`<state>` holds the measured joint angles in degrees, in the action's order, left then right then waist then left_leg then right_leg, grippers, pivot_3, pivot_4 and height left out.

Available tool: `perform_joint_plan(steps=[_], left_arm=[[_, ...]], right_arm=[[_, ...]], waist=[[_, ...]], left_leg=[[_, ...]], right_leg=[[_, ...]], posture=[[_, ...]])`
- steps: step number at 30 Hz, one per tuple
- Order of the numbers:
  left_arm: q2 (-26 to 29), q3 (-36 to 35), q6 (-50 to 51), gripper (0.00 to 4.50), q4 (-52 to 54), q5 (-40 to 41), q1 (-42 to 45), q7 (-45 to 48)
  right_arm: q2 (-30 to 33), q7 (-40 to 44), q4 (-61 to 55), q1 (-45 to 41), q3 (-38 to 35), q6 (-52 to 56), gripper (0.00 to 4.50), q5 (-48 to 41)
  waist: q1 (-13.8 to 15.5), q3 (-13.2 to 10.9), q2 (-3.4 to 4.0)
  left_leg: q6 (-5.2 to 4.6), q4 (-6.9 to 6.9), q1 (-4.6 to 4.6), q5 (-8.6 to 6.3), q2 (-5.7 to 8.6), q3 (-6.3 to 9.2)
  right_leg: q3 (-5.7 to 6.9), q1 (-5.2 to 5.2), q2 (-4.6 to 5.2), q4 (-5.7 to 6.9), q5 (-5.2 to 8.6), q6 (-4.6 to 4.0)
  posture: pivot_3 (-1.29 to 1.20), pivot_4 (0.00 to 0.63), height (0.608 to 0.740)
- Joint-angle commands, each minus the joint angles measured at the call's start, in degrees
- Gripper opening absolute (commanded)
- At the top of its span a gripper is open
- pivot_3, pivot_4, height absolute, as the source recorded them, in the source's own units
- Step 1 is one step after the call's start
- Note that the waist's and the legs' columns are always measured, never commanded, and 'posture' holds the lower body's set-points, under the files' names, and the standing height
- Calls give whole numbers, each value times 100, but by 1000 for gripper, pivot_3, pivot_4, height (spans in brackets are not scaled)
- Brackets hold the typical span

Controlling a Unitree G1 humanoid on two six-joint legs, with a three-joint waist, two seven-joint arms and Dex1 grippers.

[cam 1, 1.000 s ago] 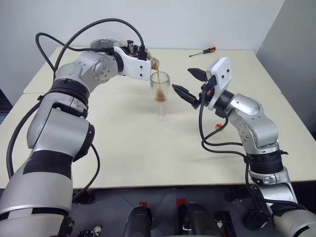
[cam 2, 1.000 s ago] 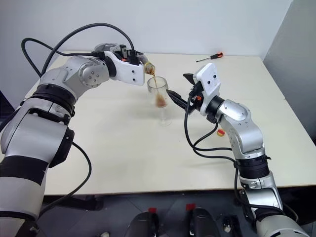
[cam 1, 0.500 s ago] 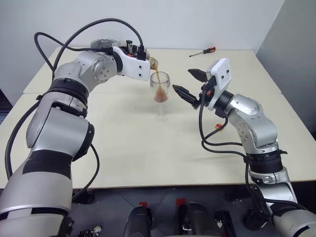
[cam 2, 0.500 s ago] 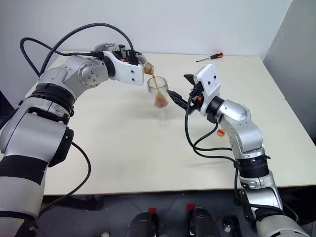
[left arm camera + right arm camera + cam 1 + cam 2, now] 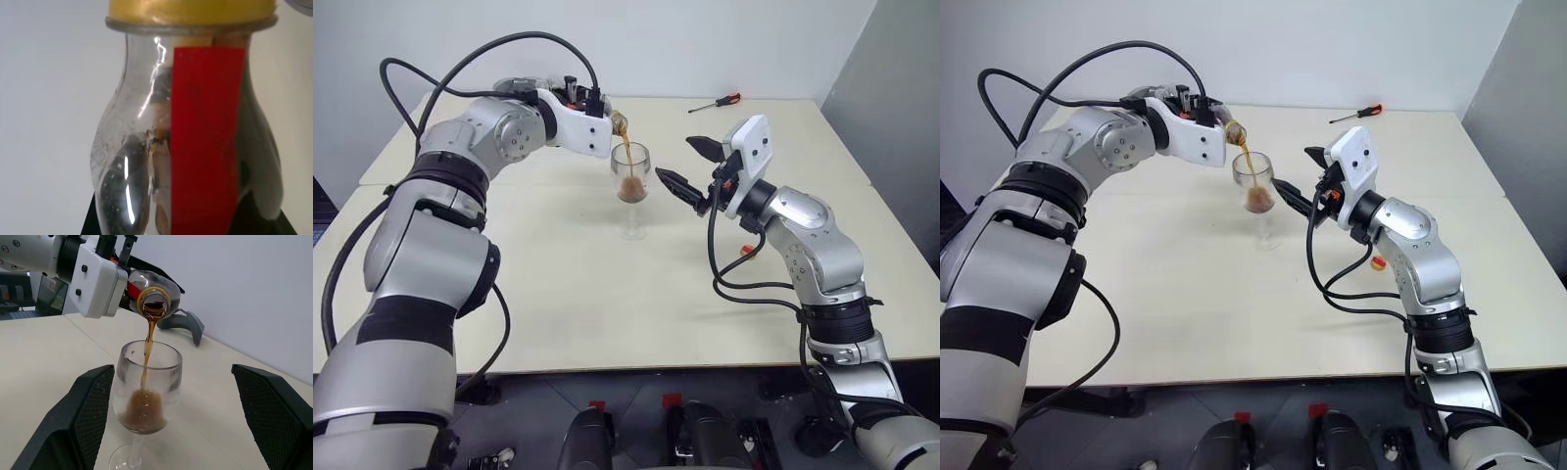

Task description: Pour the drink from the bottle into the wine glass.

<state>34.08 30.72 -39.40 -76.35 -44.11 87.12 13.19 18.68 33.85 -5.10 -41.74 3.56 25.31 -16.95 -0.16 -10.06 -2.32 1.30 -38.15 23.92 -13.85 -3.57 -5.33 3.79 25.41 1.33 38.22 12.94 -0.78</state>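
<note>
Compared with a second ago, the drink stands higher in the wine glass at table centre, so pouring progresses; the left gripper clamps the tilted bottle at the glass's 11 o'clock, while the right gripper waits open at 3 o'clock.

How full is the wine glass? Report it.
Partly filled. The wine glass stands upright with foamy brown drink pooled low in its bowl, and a stream falls into it from the tipped bottle.
</note>
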Motion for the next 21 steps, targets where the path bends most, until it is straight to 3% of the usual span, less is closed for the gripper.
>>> perform_joint_plan(steps=[1,21], left_arm=[[105,-13,-28,1315,69,-7,310,-116],[127,21,-53,1315,66,-80,357,-127]], right_arm=[[-12,41,-94,-168,-55,-180,4117,-3],[-15,61,-87,-160,-32,-231,4117,1]], waist=[[0,0,0],[0,0,0]], left_leg=[[0,0,0,0,0,0],[0,-2,0,0,0,0]], right_leg=[[0,0,0,0,0,0],[-1,0,0,2,0,0]], posture=[[0,150,740],[0,150,740]])
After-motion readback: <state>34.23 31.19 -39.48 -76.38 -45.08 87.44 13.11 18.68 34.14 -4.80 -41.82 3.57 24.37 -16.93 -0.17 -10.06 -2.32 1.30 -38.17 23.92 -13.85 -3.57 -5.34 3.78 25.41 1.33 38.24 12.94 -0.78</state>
